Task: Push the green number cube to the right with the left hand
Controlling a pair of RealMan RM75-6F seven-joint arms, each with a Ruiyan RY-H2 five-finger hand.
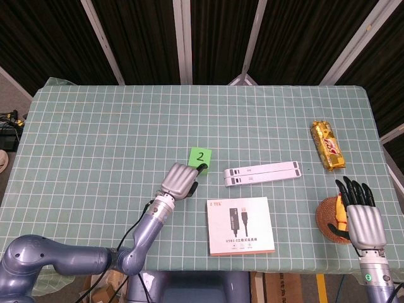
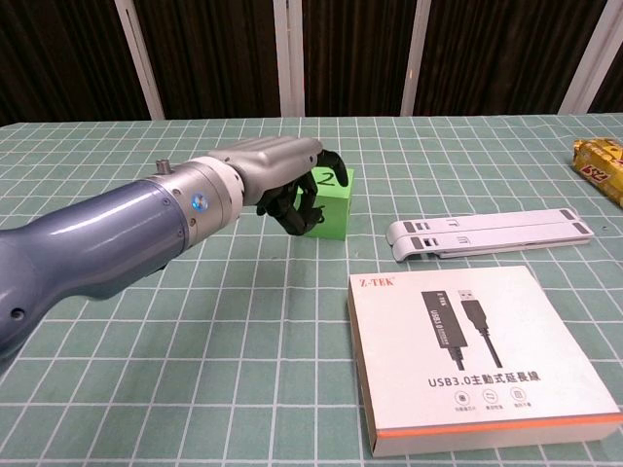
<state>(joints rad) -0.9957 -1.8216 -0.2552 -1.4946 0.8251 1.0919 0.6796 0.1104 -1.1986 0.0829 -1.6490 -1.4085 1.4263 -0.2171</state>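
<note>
The green number cube sits mid-table with a 2 on top, just left of the white stand. My left hand has its fingers curled in and is at the cube's near side; in the chest view it hides much of the cube's near face. My right hand hovers at the table's front right over a small woven coaster, fingers straight and apart, holding nothing. The chest view does not show it.
A white folding stand lies right of the cube. A boxed USB cable sits in front of it. A yellow snack bar lies at far right, and a woven coaster with a yellow object at front right.
</note>
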